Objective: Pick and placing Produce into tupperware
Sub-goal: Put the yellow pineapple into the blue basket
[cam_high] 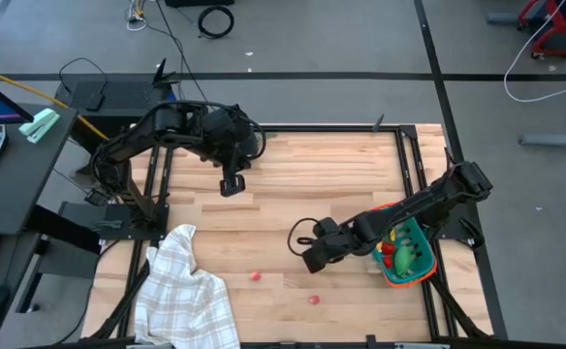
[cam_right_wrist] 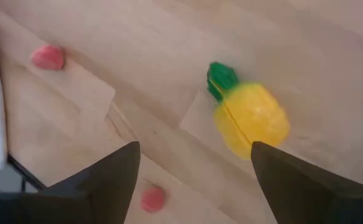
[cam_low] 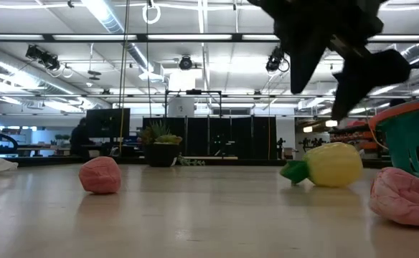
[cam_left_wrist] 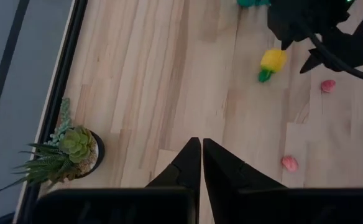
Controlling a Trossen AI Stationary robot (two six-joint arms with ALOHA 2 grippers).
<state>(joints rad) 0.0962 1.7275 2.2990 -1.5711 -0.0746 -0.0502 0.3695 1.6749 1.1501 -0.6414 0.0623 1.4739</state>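
The yellow pepper with green stem (cam_right_wrist: 251, 119) lies on its side on the wood table, also in the low view (cam_low: 331, 165). My right gripper (cam_right_wrist: 194, 180) hangs open above it, clear of it (cam_low: 326, 82); in the high view (cam_high: 309, 254) the arm hides the pepper. Two tiny red fruits (cam_high: 255, 275) (cam_high: 314, 300) rest on the table nearer the front edge. The teal tub with an orange rim (cam_high: 425, 269) stands at the right edge and holds green, red and yellow pieces. My left gripper (cam_left_wrist: 201, 163) is shut and hovers over the far left part of the table (cam_high: 232, 184).
A white checked cloth (cam_high: 188, 296) lies crumpled at the near left corner. A small potted green plant (cam_left_wrist: 76, 149) stands by the table's far edge, near the left arm. Bare wood lies between the two arms.
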